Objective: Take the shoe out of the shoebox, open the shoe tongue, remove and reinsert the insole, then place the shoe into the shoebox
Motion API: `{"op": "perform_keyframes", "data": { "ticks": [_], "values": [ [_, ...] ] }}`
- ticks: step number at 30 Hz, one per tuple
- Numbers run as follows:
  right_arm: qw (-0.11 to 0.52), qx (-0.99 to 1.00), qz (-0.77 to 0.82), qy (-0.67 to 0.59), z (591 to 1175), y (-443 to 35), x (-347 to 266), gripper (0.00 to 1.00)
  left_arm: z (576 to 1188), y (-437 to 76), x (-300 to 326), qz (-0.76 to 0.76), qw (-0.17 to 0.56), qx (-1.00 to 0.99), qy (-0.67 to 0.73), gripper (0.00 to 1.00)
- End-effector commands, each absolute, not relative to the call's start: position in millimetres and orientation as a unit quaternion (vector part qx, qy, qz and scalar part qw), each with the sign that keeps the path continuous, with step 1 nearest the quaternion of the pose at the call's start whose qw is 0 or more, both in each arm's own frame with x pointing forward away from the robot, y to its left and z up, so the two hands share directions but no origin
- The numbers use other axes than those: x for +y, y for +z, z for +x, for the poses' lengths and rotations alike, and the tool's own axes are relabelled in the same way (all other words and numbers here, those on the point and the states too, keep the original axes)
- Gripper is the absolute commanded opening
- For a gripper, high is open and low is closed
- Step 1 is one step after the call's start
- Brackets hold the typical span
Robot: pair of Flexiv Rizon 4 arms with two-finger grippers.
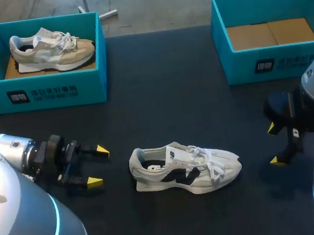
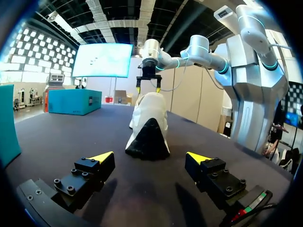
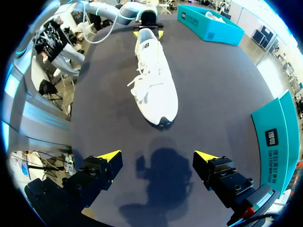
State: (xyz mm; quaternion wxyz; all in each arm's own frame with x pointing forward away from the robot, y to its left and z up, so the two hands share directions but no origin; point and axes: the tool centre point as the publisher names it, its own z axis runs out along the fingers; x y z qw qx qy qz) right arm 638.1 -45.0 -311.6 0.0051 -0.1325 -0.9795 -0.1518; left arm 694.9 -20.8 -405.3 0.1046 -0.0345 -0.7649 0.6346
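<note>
A white sneaker [image 1: 185, 168] with dark side markings lies on the black table, toe to the right; it also shows as the sneaker [image 2: 149, 125] heel-on and the sneaker [image 3: 154, 78] toe-on. My left gripper [image 1: 97, 166] stands open just left of its heel, nothing between its fingers [image 2: 149, 158]. My right gripper [image 1: 274, 145] stands open right of the toe, a short gap away [image 3: 158, 156]. A teal shoebox [image 1: 42, 91] at the back left holds a beige sneaker [image 1: 51, 48]. A second teal shoebox [image 1: 241, 64] at the back right holds only cardboard.
In the left wrist view my right gripper [image 2: 148, 87] shows beyond the sneaker, and the right shoebox [image 2: 73, 100] stands further off. In the right wrist view my left gripper [image 3: 147, 33] shows beyond the heel, with the left shoebox [image 3: 208, 22] behind.
</note>
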Motion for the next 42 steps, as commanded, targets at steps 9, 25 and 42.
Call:
{"op": "perform_keyframes", "data": {
  "ticks": [9,25,42],
  "values": [
    [0.003,-0.979,-0.132,-0.153,637,-312,-45,1.0,689,-407,-52,-0.022,0.09,-0.769,0.632,1.0],
    [0.003,-0.979,-0.132,-0.153,637,-312,-45,1.0,688,-410,-54,-0.014,0.09,-0.768,0.634,1.0],
    [0.003,-0.979,-0.132,-0.153,637,-312,-45,1.0,685,-417,-82,0.0,0.087,-0.766,0.637,1.0]
  ]
}}
